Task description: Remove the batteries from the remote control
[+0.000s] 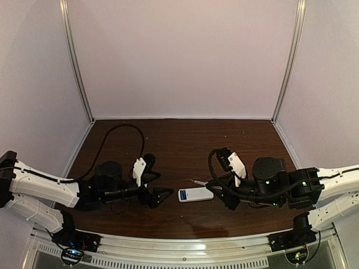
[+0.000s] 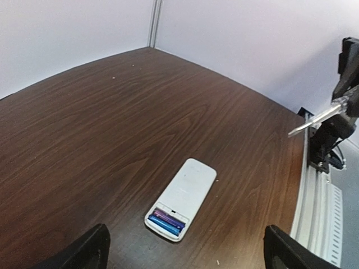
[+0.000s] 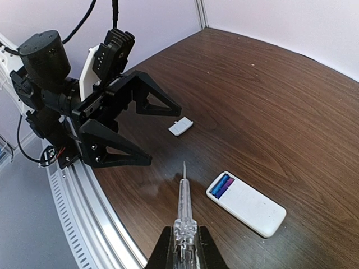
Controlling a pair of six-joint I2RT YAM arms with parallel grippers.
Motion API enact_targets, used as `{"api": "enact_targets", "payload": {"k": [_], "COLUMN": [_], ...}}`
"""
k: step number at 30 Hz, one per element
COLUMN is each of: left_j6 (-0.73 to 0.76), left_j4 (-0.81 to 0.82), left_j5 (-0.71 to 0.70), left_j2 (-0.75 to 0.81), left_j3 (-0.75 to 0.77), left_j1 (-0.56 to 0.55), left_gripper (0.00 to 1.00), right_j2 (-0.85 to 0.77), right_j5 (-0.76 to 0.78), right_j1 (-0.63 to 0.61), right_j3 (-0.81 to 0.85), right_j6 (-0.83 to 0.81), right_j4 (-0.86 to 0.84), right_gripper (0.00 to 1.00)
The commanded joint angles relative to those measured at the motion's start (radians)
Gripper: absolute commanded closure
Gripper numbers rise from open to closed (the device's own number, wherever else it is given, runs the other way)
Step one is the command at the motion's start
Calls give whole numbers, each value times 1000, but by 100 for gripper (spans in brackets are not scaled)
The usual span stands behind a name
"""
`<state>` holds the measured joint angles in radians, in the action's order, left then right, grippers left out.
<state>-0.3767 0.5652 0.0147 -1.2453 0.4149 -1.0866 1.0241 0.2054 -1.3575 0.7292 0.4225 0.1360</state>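
The white remote control [image 1: 195, 194] lies back up on the dark wood table between the arms. Its battery bay is open, with the blue and purple batteries [image 2: 165, 220] side by side in it; they also show in the right wrist view [image 3: 221, 186]. My left gripper [image 2: 185, 263] is open and empty, its fingers [image 2: 84, 252] spread wide just short of the remote's [image 2: 185, 193] open end. My right gripper [image 3: 184, 246] is shut on a thin pale pointed tool [image 3: 183, 196], held above the table at the right end of the remote [image 3: 249, 205].
The small white battery cover [image 3: 180, 126] lies on the table by the left gripper [image 3: 120, 126]. A metal rail [image 2: 314, 202] runs along the table's near edge. Pale walls enclose the back and sides.
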Motion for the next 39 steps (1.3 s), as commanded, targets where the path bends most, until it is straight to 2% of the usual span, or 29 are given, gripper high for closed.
{"api": "enact_targets", "payload": {"k": [1, 5, 14, 18, 24, 39], "left_j6": [138, 243, 424, 487, 545, 642], "left_j4": [-12, -16, 58, 72, 70, 10], "left_j5": [-96, -27, 373, 474, 495, 496], "left_j2": [-93, -188, -322, -401, -522, -678], "left_j3": [71, 103, 101, 117, 184, 326], "left_j1": [1, 6, 109, 162, 208, 209], "left_gripper": [3, 3, 3, 2, 4, 10], "right_j2": [-7, -9, -24, -43, -77, -119], "right_j5": [74, 78, 22, 12, 1, 0], "right_j1": [0, 3, 5, 6, 6, 6], "right_j3": [62, 90, 92, 86, 74, 47], "right_j6": [3, 13, 42, 54, 68, 83], "right_j4": [167, 221, 251, 266, 275, 278], "right_gripper": [100, 100, 100, 100, 100, 100]}}
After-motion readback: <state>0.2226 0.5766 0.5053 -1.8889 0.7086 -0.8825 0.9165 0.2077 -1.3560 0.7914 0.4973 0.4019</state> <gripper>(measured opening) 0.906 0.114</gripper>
